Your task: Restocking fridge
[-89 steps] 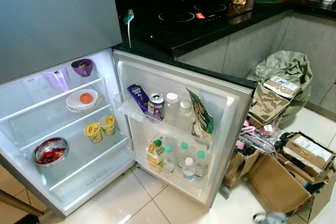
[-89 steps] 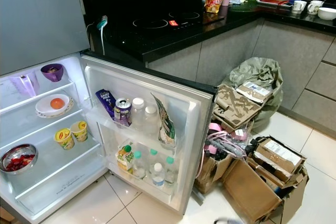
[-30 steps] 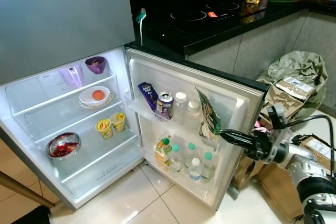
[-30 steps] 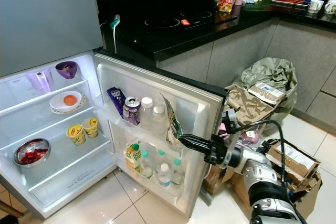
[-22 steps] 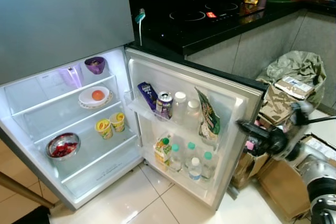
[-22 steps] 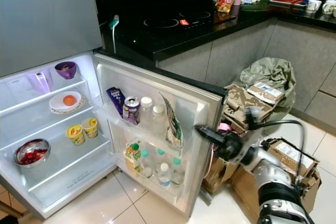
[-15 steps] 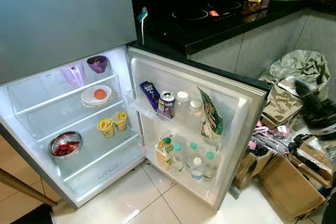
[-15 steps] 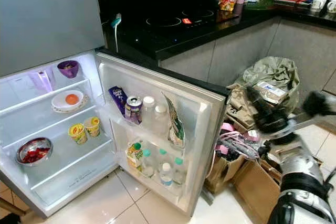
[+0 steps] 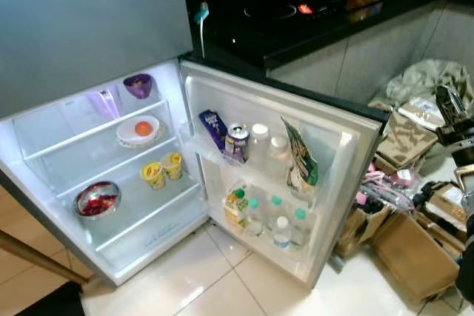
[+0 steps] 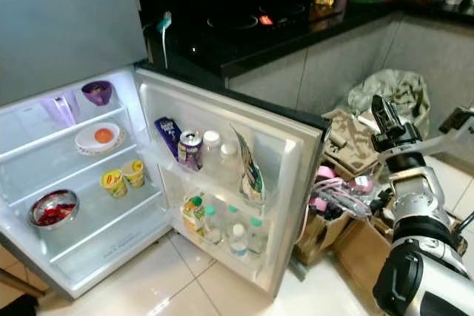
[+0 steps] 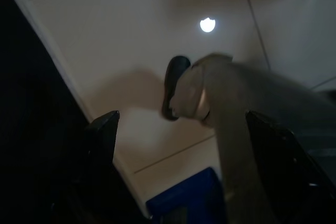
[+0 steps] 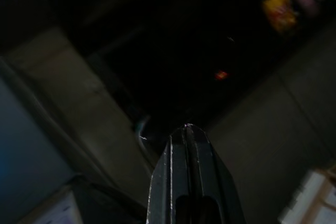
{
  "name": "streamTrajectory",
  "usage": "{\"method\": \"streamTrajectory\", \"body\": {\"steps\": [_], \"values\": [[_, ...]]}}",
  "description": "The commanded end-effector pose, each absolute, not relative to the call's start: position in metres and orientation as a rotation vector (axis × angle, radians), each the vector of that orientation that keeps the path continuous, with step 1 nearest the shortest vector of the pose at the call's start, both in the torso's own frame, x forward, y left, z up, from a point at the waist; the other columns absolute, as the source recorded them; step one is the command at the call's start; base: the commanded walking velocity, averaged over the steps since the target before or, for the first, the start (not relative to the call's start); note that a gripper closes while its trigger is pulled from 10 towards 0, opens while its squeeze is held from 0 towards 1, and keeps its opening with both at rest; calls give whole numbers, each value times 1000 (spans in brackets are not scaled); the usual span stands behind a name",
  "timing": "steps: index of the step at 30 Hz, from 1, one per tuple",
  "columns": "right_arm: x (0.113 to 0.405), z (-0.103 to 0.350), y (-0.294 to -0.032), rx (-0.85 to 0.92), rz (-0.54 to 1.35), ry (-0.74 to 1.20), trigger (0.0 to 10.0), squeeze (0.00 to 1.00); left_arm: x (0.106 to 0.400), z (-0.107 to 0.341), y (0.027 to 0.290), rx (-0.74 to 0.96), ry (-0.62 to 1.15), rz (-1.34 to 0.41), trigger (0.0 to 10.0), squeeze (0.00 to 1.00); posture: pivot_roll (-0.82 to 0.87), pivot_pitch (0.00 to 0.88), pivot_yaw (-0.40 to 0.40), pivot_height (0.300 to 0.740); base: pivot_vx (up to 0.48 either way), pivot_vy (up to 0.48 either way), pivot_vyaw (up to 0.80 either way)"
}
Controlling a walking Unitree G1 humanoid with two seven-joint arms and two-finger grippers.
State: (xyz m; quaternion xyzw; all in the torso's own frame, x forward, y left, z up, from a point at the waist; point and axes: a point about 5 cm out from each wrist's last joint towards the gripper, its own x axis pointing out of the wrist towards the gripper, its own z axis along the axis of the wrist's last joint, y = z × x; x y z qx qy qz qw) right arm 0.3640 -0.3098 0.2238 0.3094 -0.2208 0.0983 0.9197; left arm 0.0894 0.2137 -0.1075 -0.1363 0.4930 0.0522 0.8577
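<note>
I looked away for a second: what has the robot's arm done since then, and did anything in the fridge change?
The right gripper has pulled back from the open fridge door and swung up, fingers together, holding nothing. The can, bottles and bowl stayed where they were.

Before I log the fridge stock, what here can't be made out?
- Contents of the purple cup on the top shelf: too small and blurred in the eye views.
- Label of the soda can in the door: blurred.
- Bottles in the lower door rack: bases hidden by the rack's rail.
- Left gripper: surroundings dark and blurred.
</note>
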Motion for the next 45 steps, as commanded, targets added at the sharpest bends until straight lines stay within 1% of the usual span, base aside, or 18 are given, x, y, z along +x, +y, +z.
{"method": "streamTrajectory", "body": {"steps": [1,6,11,17,18,22,23,25,26,30,32,33,34,36,38,40,42,45], "values": [[369,222,-305,629,160,-414,10000,0,77,-108,225,-254,1062,105,10000,0,-6,153,45,740,0,0,0],[379,227,-296,571,120,-349,10000,0,69,-104,242,-231,1053,123,10000,0,24,190,48,740,0,0,0],[385,234,-283,513,172,-328,10000,0,78,-100,248,-227,1014,122,10000,0,29,200,52,740,0,0,0],[389,234,-252,362,411,-290,10000,0,89,-99,241,-235,991,94,10000,0,8,190,60,740,0,0,0],[389,234,-252,362,411,-290,10000,0,89,-99,241,-235,991,94,10000,0,8,190,60,740,0,0,0],[382,231,-231,250,712,-286,10000,0,95,-99,237,-236,988,81,10000,0,-8,166,59,740,0,0,0],[382,231,-231,250,712,-286,10000,0,95,-99,237,-236,988,81,10000,0,-8,166,59,740,0,0,0],[377,229,-224,191,860,-269,10000,0,99,-99,235,-235,988,79,10000,0,-20,146,55,740,0,0,0],[377,229,-224,191,860,-269,10000,0,99,-99,235,-235,988,79,10000,0,-20,146,55,740,0,0,0],[355,228,-208,102,1222,-239,10000,0,105,-99,231,-237,987,78,10000,0,-35,110,45,740,0,0,0],[350,228,-205,95,1281,-234,10000,0,106,-99,231,-238,987,78,10000,0,-37,107,45,740,0,0,0],[337,225,-192,69,1410,-204,10000,0,109,-99,228,-241,986,78,10000,0,-47,89,42,740,0,0,0],[337,225,-192,69,1410,-204,10000,0,109,-99,228,-241,986,78,10000,0,-47,89,42,740,0,0,0],[324,224,-179,48,1508,-201,10000,0,110,-99,227,-244,986,78,10000,0,-47,89,42,740,0,0,0],[318,227,-174,73,1549,-221,10000,0,110,-99,226,-245,986,78,10000,0,-55,79,40,740,0,0,0],[305,244,-157,142,1605,-333,10000,0,111,-100,224,-248,991,79,10000,0,-61,70,39,740,0,0,0],[303,249,-152,162,1591,-385,10000,0,111,-100,223,-249,993,80,10000,0,-61,67,38,740,0,0,0],[319,243,-154,188,1430,-425,10000,0,113,-100,221,-254,993,84,10000,0,-61,62,35,740,0,0,0]]}}
